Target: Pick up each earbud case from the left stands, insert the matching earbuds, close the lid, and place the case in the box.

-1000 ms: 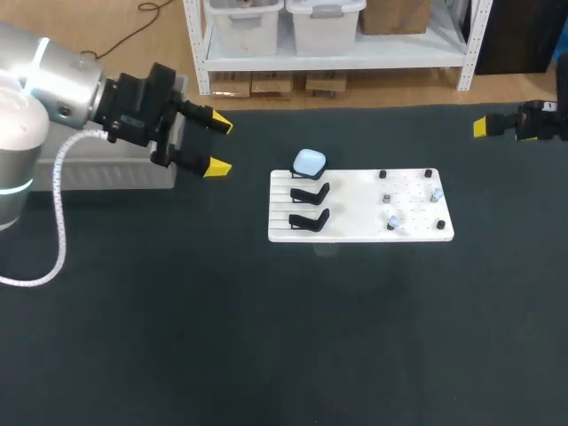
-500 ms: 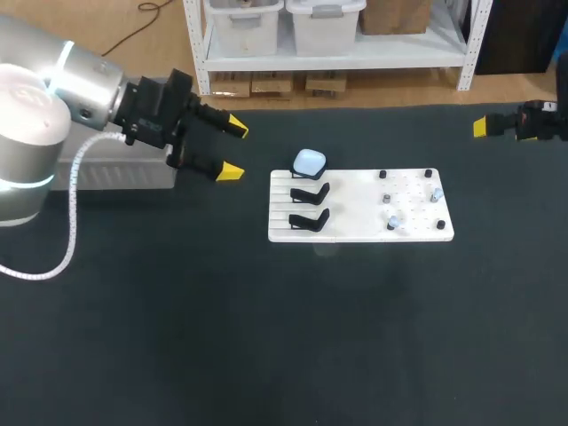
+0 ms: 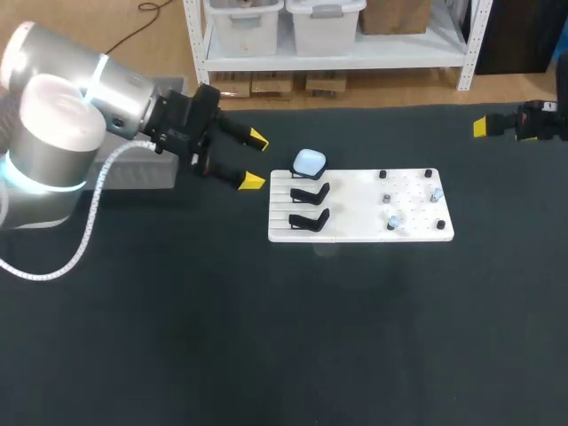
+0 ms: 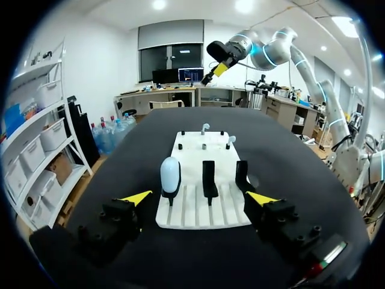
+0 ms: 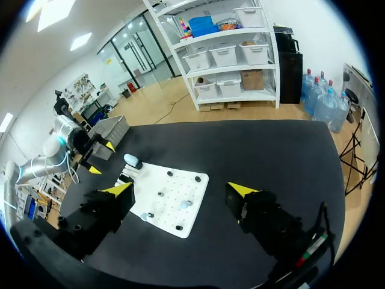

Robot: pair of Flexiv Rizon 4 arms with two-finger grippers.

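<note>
Smooth, rounded pale-blue case (image 3: 309, 161), perched on the far black stand (image 4: 171, 194) of the ribbed white board (image 3: 355, 224). Left gripper (image 3: 255, 161) just left of it, fingers spread; right gripper (image 5: 180, 189) far right, likewise spread.

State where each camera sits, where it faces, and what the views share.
Head view: above and behind, looking down on the table; left gripper at left, right gripper at the right edge.
Left wrist view: on the left wrist, facing board and earbud case; own open fingers show.
Right wrist view: on the right wrist, facing the board; own open fingers show.
Shared: board and earbud case.
</note>
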